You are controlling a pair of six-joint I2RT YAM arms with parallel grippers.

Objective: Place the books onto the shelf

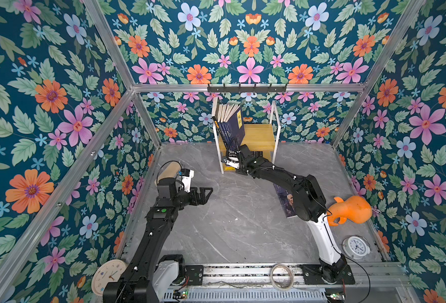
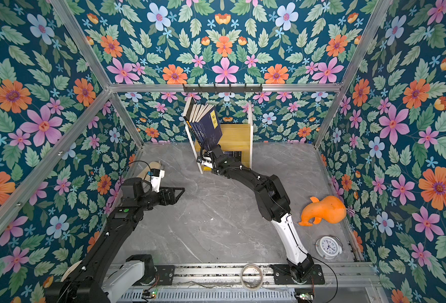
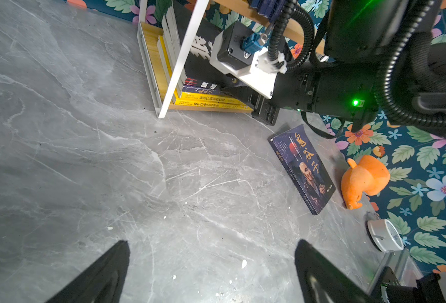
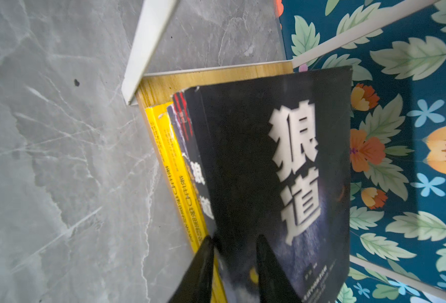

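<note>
The shelf [image 1: 258,136] stands at the back of the table, a white frame with wooden boards. Several navy books [image 1: 229,118] lean upright on its upper tier. On the lower tier lies a stack with yellow books [image 4: 174,170] at the bottom. My right gripper [image 4: 236,238] reaches into that tier and is shut on the near edge of a dark book with large white characters [image 4: 282,157], which is tilted up off the stack. Another dark book [image 3: 303,168] lies flat on the table, partly under the right arm. My left gripper [image 1: 208,195] hovers open over bare table, holding nothing.
An orange plush toy [image 1: 350,210] and a white alarm clock [image 1: 356,245] lie at the right. A tape roll [image 1: 282,276] sits on the front rail, a cream wall clock [image 1: 107,275] at the front left. A black hook rail [image 1: 246,88] hangs above the shelf.
</note>
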